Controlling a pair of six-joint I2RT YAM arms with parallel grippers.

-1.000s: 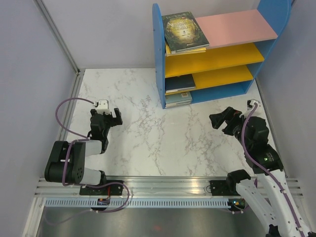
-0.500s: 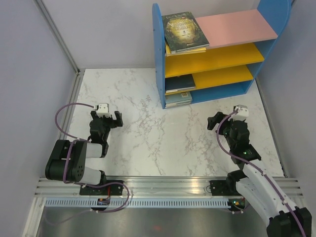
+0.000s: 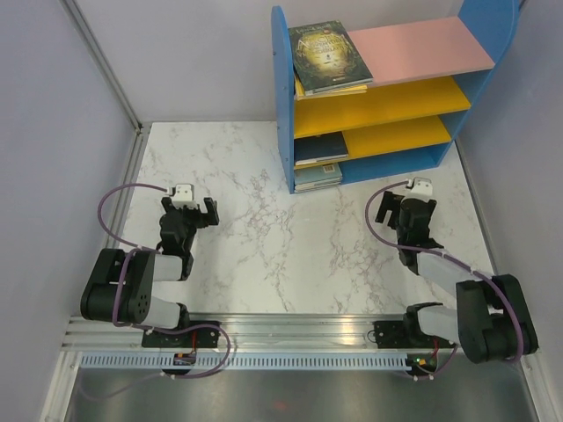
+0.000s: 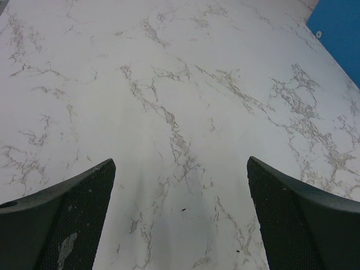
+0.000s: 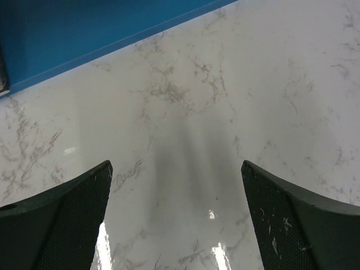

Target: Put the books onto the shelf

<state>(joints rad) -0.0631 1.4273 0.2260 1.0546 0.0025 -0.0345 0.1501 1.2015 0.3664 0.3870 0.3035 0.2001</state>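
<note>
Marble-patterned table (image 3: 264, 229) lies bare under both wrist cameras. The left gripper (image 4: 180, 163) has its jaws spread wide with nothing between them, and so does the right gripper (image 5: 176, 164). Both arms sit folded low near their bases.

No book shows on the table, so the loading looks finished and the step in hand is probably parking. That calls for keeping the right arm's elbow and cable away from the shelf (image 3: 283, 97), which stands just beyond it.

The books are all on the shelf, at its left end:
- The green book (image 3: 330, 54) lies flat on the pink top and overhangs its front edge, so a bump could tip it.
- A yellow book (image 3: 339, 89) peeks out below it.
- A navy book (image 3: 321, 147) lies lower.
- Another book (image 3: 317, 176) lies at the bottom.

How many books each pile holds cannot be told, as only edges show. The shelf's upper right corner is cut off.
</note>
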